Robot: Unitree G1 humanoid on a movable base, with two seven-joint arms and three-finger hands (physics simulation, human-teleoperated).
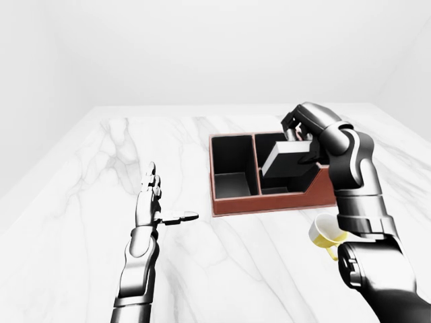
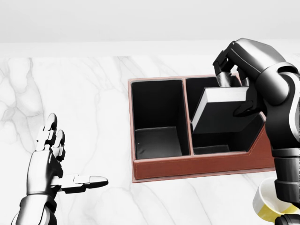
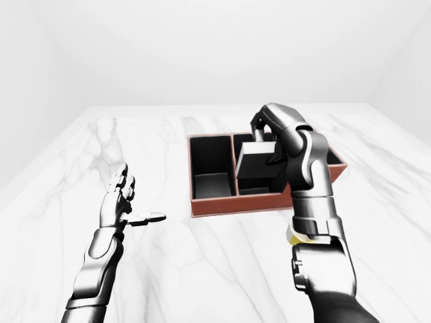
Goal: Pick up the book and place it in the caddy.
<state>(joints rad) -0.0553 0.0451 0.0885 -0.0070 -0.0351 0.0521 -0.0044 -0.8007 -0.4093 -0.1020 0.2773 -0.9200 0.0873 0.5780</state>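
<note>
Over caddy's (image 2: 201, 168) middle compartment, tilted black book (image 2: 220, 117), white pages

White marble table (image 1: 81, 202), plain walls (image 1: 202, 47)

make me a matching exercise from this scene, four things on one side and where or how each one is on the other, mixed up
Things:
1. book
2. left hand
3. cup
4. caddy

Places or states:
A. open, holding nothing, over the marble
B. yellow and white, beside the right arm
C. held tilted over the middle compartment
D. red-brown outside, three black compartments

Pairs: 1-C, 2-A, 3-B, 4-D
</note>
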